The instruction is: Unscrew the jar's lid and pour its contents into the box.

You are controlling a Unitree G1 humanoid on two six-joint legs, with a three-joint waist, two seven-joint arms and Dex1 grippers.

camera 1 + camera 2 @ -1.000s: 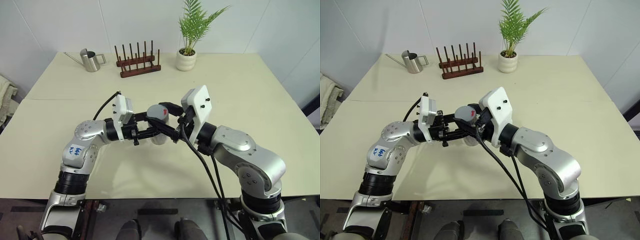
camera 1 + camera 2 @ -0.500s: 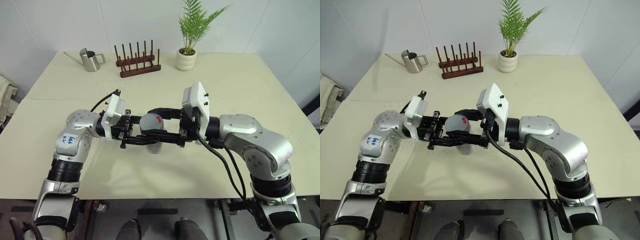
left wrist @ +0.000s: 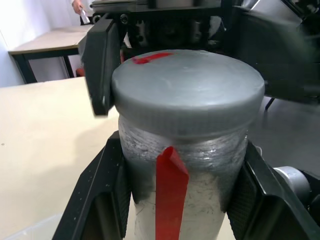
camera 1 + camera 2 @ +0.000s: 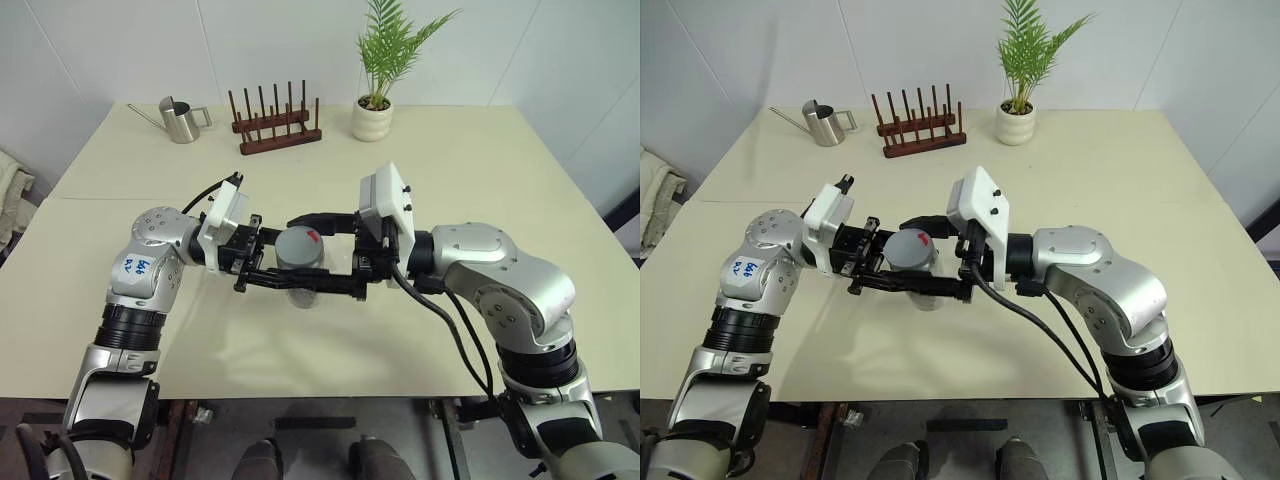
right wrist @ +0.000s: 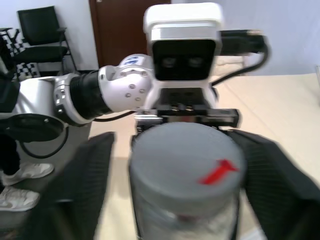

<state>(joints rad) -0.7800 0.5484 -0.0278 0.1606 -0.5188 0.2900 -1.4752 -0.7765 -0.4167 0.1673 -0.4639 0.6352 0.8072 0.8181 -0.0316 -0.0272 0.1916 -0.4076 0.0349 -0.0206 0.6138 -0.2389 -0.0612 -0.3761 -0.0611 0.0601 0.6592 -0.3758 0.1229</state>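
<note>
Nearest to the robot, above the front part of the pale table (image 4: 480, 190), the two arms meet and hold the jar (image 3: 182, 175) between them, lifted off the surface. The left gripper (image 4: 262, 268) comes from the left side and is clamped on the clear body of the jar, under the cap; in the left wrist view its black fingers (image 3: 102, 200) press on both sides of the glass. The right gripper (image 4: 330, 252) comes from the opposite side, at the height of the lid (image 4: 297, 246). Its fingers (image 5: 82, 175) stand apart, one on each side of the grey cap, with a gap that can be seen in the right wrist view, so it does not grip the lid now.

The relation that matters is this one: the lid lies straight between the open right fingers, and the jar body is fixed by the left arm. The long axis of the jar is upright, the lid faces up, and the red mark (image 5: 218, 172) is on its top. To turn the cap, the right gripper probably needs to close on it again.

The lid seems to be still on the jar. The contents and the box cannot be made out.

Farther away, at the back edge of the table, stand a steel watering can (image 4: 181, 121), a wooden rack (image 4: 277, 127) and a potted plant (image 4: 379, 75).
</note>
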